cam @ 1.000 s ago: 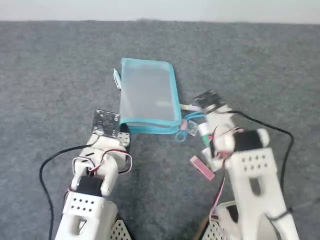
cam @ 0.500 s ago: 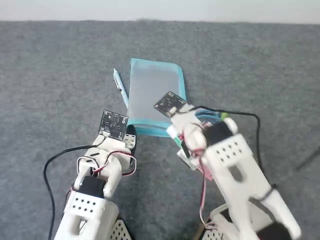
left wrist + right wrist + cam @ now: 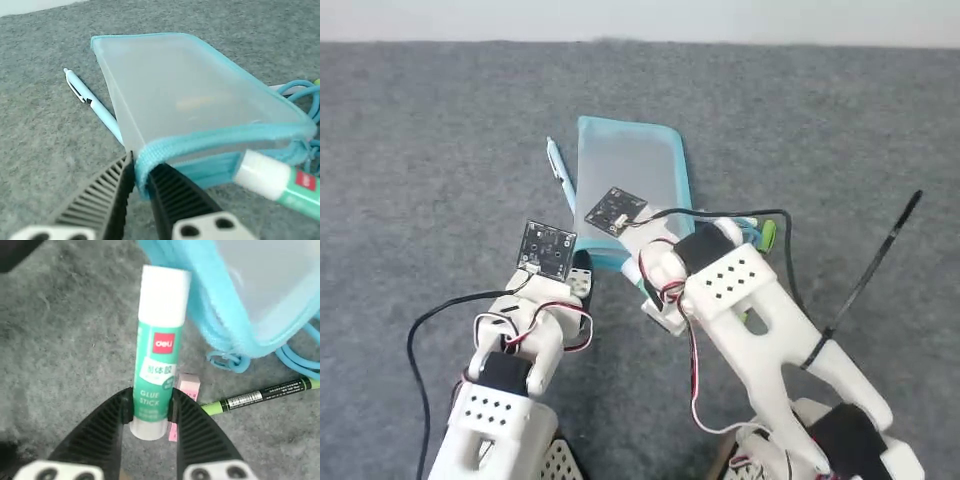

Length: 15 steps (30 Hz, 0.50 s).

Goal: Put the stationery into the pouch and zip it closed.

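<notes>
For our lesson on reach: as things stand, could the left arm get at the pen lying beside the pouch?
Probably not yet: the left gripper is shut on the pouch edge. The pen lies close by on open carpet, so once it lets go, the way looks free.

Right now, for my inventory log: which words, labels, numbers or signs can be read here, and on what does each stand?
Glue stick in the right pincer: red brand patch and white lettering on its green label, clear, but I do not read print off.
Green marker: white print on a black band, too small to read.
Pouch, pen, pink block: no print that I can make out.
</notes>
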Motion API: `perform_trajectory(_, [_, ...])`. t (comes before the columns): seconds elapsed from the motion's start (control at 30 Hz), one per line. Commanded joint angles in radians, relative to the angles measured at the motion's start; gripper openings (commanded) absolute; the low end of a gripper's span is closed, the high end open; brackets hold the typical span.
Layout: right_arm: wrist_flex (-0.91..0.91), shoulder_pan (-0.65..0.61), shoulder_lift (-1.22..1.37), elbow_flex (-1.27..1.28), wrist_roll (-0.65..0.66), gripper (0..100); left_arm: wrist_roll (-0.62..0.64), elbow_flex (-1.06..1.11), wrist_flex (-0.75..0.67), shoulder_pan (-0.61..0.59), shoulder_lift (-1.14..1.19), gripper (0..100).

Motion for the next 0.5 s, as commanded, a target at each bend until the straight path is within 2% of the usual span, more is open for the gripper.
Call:
perform_trajectory(0.0, [-0.039, 0.024, 0.008, -0.061, -0.041, 0.6, 0.015, -0.022, -0.037, 0.009, 0.014, 1])
perform_trajectory(0.1, [-0.035, 0.058, 0.071, -0.114, -0.051, 0.6, 0.014, -0.021, -0.037, 0.009, 0.014, 1])
perform_trajectory(0.47, [0.007, 0.168, 0.404, -0.506, -0.267, 0.9, 0.009, -0.004, -0.038, 0.025, 0.014, 1])
